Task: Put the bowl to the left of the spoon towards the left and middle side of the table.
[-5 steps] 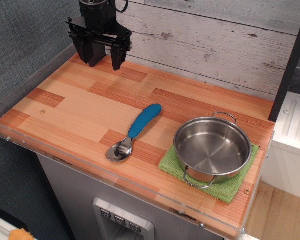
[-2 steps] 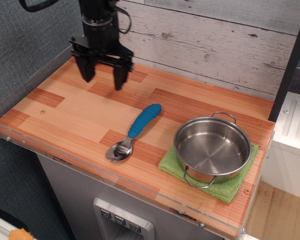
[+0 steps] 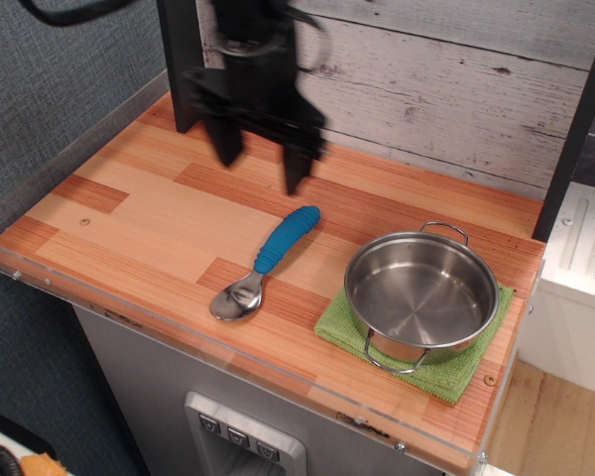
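The gripper (image 3: pixel 260 171) has moved. A second ago it hung over the far left corner of the desk (image 3: pixel 129 228), close to the back wall. Shortly after, it sat a little lower and nearer the front. Now it has swung to the right along the back of the desk and hangs above the wood just behind the blue handle of the spoon (image 3: pixel 268 258), nearer the bowl (image 3: pixel 421 295) than before. Its two dark fingers (image 3: pixel 296 169) stand as far apart as they did a second ago, and its outline is smeared with motion blur.
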